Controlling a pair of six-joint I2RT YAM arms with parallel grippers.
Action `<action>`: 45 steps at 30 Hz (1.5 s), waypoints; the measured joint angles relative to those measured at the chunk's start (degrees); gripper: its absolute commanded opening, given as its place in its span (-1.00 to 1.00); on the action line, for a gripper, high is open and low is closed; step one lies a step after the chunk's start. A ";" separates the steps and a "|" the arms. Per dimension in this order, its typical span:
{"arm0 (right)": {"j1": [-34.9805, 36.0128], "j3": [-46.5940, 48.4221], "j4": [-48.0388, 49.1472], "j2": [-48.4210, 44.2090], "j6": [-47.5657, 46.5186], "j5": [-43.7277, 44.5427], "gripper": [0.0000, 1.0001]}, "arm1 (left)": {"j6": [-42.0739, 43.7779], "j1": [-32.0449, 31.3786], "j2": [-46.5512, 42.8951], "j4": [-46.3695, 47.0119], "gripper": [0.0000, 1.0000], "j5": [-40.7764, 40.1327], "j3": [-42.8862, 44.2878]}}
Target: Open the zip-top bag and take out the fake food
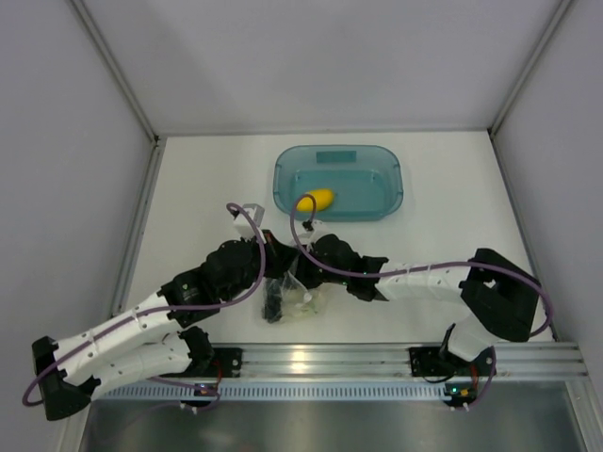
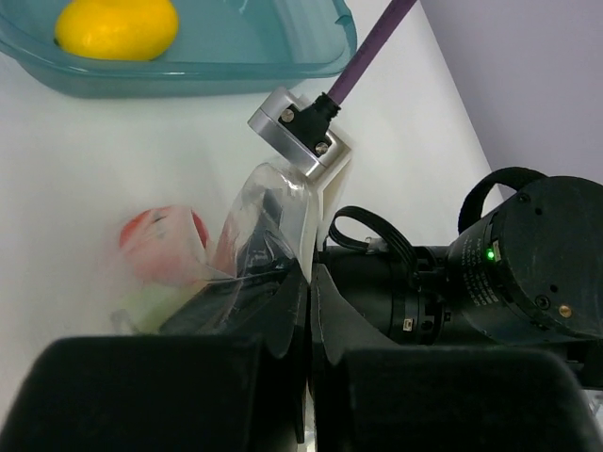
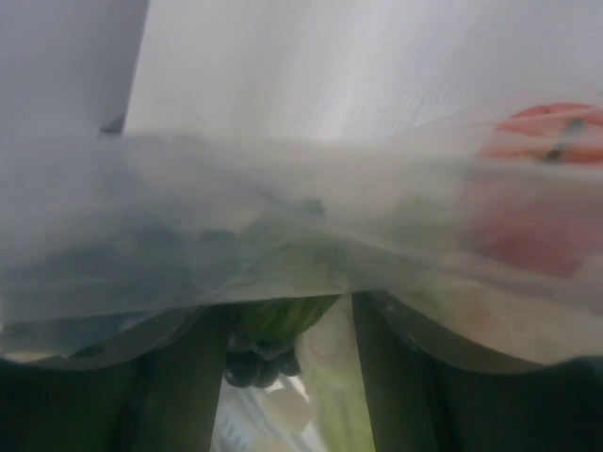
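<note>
- The left gripper point(image 2: 309, 282) is clenched, its two black fingers point(image 2: 275, 315) pressed together on an upper edge of the zip-top bag point(image 2: 268, 221); the clear film rises crumpled from between them
- The right gripper point(image 3: 283, 363) meets the bag from the right; in its own camera its dark fingers point(image 3: 179, 377) stand apart with the blurred film stretched across them; whether they pinch the plastic I cannot tell
- Through that film a red apple point(image 3: 542, 202) shows at the right, and a dark grape bunch point(image 3: 254, 365) sits low between the fingers
- From above, the bag lies on the table between the two grippers, near the middle and toward the near edge; the grapes are at its left and a pale green vegetable at its right
- A yellow fruit point(image 1: 314, 200) lies outside the bag, in the near-left corner of the teal tray point(image 1: 386, 179); the tray stands just beyond the grippers, apart from the bag
- A purple cable point(image 2: 363, 52) runs to a metal block point(image 2: 300, 132) on the right arm's wrist, close against the bag's top
- The table point(image 1: 207, 188) is plain white and matte; an aluminium rail point(image 1: 377, 358) crosses its near edge and carries both arm bases
- Pale grey walls point(image 1: 330, 56) close in the left, far and right sides, joined by slim metal corner posts point(image 1: 118, 71)
</note>
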 measured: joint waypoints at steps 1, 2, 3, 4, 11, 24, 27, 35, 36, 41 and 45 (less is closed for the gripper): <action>0.33 0.35 -1.53 -0.44 -0.92 1.95 0.07 | 0.09 -0.02 -0.07 0.04 -1.00 0.15 0.00; 0.66 1.14 -3.80 -0.79 -1.86 3.61 0.06 | 0.15 -0.02 -0.11 0.04 -1.00 0.20 0.00; 1.01 2.40 -6.91 -1.03 -2.97 6.19 0.04 | 0.26 0.02 -0.26 0.04 -1.00 0.09 0.00; 1.16 3.28 -8.76 -1.09 -3.93 8.11 0.03 | 0.35 0.07 -0.44 0.04 -1.00 -0.02 0.00; -0.02 5.05 -18.43 -3.85 -10.86 19.91 0.04 | 0.15 0.61 -1.46 -0.11 -1.00 -1.88 -0.26; -4.79 6.91 -36.04 -12.02 -20.00 36.22 0.05 | -0.17 0.44 4.76 2.29 -1.00 -1.16 0.13; -5.14 8.46 -38.58 -13.07 -21.81 37.46 0.06 | 0.52 0.44 5.62 3.19 -1.00 -0.22 0.85; -6.95 11.67 -41.81 -12.70 -25.99 23.87 0.14 | 1.38 0.46 9.60 2.58 -1.00 -0.04 1.40; -6.99 11.63 -41.66 -12.72 -25.97 21.16 0.15 | 1.33 0.50 10.27 2.34 -1.00 -0.22 1.38; -6.95 10.75 -40.17 -12.79 -25.97 11.89 0.11 | 1.25 0.50 11.47 1.51 -1.00 -1.53 1.38; -6.75 10.47 -39.47 -12.57 -26.21 7.67 0.03 | 1.05 0.50 10.80 1.40 -1.00 -2.80 1.36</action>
